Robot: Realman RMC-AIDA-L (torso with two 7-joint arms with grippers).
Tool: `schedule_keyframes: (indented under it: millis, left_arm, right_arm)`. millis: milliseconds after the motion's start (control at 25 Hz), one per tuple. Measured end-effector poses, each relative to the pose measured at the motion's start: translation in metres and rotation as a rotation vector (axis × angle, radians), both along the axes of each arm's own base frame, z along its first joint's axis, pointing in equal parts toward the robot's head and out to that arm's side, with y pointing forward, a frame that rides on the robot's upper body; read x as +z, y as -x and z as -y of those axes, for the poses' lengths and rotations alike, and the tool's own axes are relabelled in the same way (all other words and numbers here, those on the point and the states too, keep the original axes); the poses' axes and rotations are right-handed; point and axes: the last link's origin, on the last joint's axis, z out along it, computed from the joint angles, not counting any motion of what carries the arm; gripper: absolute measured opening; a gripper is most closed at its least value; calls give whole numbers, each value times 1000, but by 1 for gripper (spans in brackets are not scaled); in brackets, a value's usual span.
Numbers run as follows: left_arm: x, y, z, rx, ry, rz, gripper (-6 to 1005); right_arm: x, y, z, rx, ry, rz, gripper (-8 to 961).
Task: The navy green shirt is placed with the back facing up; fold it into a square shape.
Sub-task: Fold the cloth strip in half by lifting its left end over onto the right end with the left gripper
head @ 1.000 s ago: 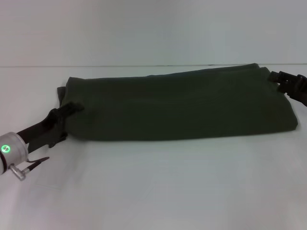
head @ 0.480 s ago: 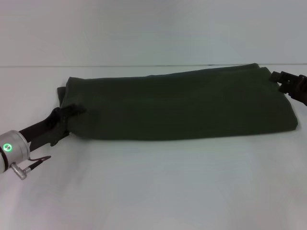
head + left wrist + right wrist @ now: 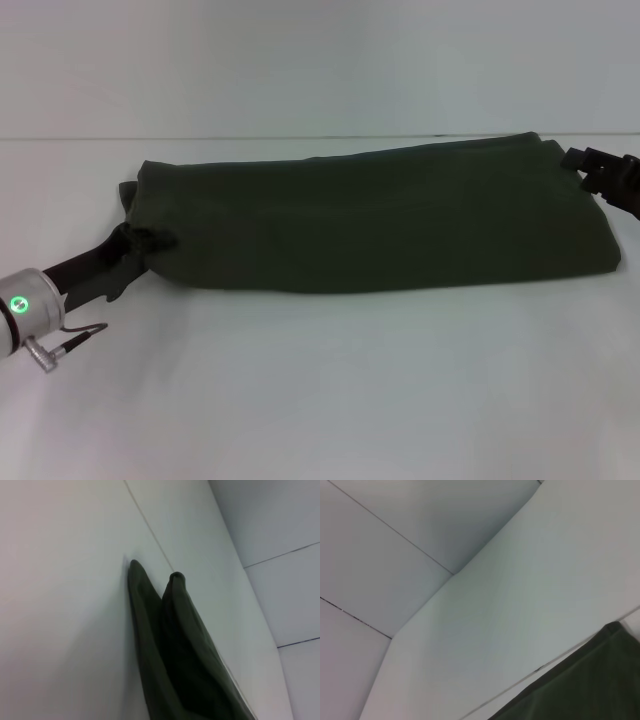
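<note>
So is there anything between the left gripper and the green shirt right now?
Nothing visible. The left gripper is already at the navy green shirt, at its near left corner, with cloth bunched around it. The right gripper sits at the far right corner.

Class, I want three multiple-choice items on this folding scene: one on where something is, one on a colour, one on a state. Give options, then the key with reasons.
1. Where is the left hand?
A. At the shirt's left end, near corner
B. Above the shirt's middle
C. At the table's front edge

2. What colour is the shirt?
A. Cream
B. Dark olive green
C. Bright blue

3. How does the shirt lie?
A. Spread flat with both sleeves out
B. Rolled into a ball
C. Folded into a long band across the table

Answers:
1 A: the left hand is at the bunched cloth of the shirt's left end.
2 B: the shirt is dark olive green against the white table.
3 C: it stretches as a long band from the left hand to the right hand at its far right corner, no sleeves showing.
</note>
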Motion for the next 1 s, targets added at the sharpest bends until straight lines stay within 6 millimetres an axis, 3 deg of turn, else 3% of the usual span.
schedule_keyframes:
  millis: [80, 320, 600, 1000]
  left_arm:
    - [4, 2, 0, -7, -2, -15, 187]
    - [13, 9, 0, -14, 12, -78, 86]
    - [36, 30, 8, 31, -6, -150, 86]
    - [87, 66, 22, 135, -93, -233, 86]
  right_arm:
    - [0, 0, 0, -1, 0, 0, 607]
    - [1, -1, 0, -5, -1, -3, 607]
    - [2, -4, 2, -18, -9, -12, 607]
    - [1, -6, 3, -28, -12, -18, 607]
